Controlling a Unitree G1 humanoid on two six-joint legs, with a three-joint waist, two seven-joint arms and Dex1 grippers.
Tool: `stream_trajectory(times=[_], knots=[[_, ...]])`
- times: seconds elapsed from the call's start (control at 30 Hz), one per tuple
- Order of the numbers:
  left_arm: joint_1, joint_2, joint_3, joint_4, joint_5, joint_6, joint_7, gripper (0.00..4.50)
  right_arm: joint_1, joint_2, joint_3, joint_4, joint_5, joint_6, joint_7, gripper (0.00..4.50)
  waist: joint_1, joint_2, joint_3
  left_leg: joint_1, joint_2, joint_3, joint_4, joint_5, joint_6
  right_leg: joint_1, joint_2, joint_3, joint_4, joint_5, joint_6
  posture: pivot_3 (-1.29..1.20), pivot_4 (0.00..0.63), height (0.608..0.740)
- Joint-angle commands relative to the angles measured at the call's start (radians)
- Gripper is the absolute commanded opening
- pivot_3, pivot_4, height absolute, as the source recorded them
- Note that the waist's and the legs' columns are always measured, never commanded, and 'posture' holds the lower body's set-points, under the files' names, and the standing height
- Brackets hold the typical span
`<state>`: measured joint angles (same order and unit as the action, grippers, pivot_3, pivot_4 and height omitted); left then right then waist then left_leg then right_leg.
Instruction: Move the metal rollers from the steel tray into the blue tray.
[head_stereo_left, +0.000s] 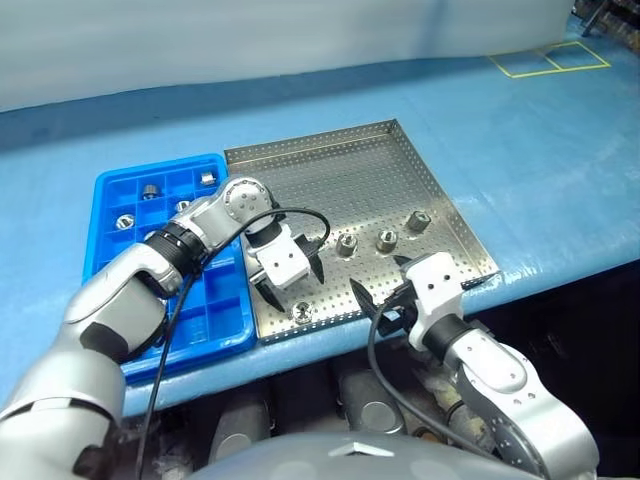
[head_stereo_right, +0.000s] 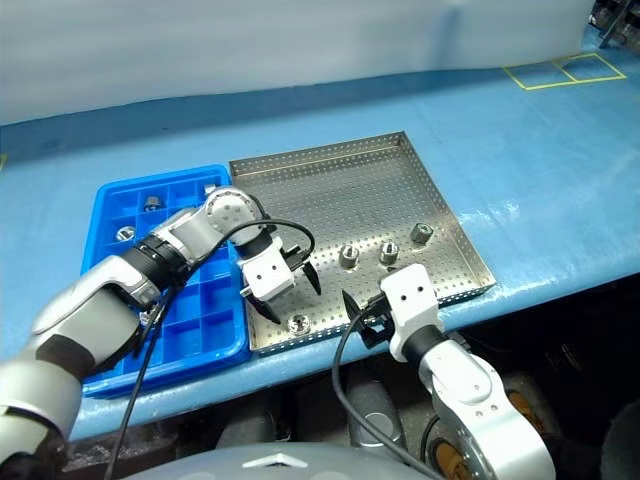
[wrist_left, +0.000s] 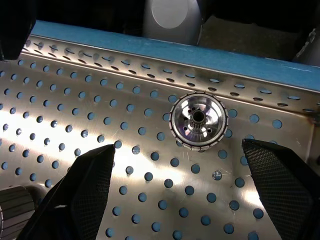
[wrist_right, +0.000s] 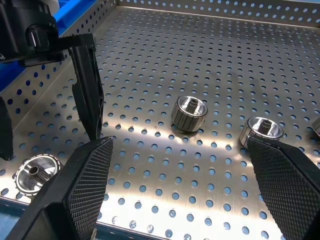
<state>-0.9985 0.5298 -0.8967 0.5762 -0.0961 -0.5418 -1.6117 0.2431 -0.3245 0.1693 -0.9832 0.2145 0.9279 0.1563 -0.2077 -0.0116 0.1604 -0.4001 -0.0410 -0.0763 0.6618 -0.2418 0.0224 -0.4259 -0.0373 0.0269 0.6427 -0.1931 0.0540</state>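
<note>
Rollers (head_stereo_left: 386, 240): silvery, dark centre hole; steel tray (head_stereo_left: 340, 180): shiny, perforated with dots; blue tray (head_stereo_left: 215, 310): bright blue grid; worktop (head_stereo_left: 520, 140): pale blue

Steel tray (head_stereo_left: 330, 170), far half: bare perforated floor, open to you from above; low rims all round.
Near half: four metal rollers stand in your way — three in a row (head_stereo_left: 347, 244) (head_stereo_left: 386, 239) (head_stereo_left: 417, 221), gaps between them; one (head_stereo_left: 302, 311) by the near rim.
Left gripper (head_stereo_left: 288, 268), jaws wide, hangs over that near roller.
Right gripper (head_stereo_left: 378, 300), jaws wide, sits at the tray's near edge.
Blue tray (head_stereo_left: 110, 185): the left arm crosses over it; some far compartments hold rollers.
</note>
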Motion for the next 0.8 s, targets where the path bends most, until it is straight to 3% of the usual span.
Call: stream_trajectory(times=[0.03,0.57,0.67,0.8], knots=[[-0.023,0.006,-0.021,-0.036,-0.027,-0.027,-0.003,4.46,-0.003,0.007,0.006,-0.029,-0.003,-0.011,-0.012,4.5,-0.002,0.0,0.0,0.0,0.0,0.0,0.0,0.0,0.0,0.0,0.0,0.0,0.0,0.0,0.0,-0.33,0.15,0.74],[0.025,-0.078,-0.036,0.021,0.085,-0.083,-0.003,4.46,-0.011,0.013,-0.007,-0.027,-0.01,-0.02,-0.031,4.5,-0.038,0.0,0.0,0.0,0.0,0.0,0.0,0.0,0.001,0.0,0.0,0.002,0.0,-0.001,0.002,-0.36,0.15,0.74],[0.031,-0.084,-0.037,0.039,0.109,-0.083,-0.003,3.9,-0.011,0.012,-0.011,-0.029,-0.012,-0.02,-0.033,4.5,-0.048,0.0,0.0,0.0,0.0,0.001,0.0,0.0,0.001,0.0,0.001,0.002,0.0,0.0,0.002,-0.36,0.15,0.74],[0.032,-0.087,-0.028,0.059,0.131,-0.089,-0.003,2.57,-0.007,0.013,-0.01,-0.031,-0.013,-0.021,-0.036,4.5,-0.05,0.001,0.0,0.0,0.0,0.001,0.0,0.0,0.001,0.0,0.0,0.003,0.0,0.0,0.002,-0.36,0.15,0.74]])
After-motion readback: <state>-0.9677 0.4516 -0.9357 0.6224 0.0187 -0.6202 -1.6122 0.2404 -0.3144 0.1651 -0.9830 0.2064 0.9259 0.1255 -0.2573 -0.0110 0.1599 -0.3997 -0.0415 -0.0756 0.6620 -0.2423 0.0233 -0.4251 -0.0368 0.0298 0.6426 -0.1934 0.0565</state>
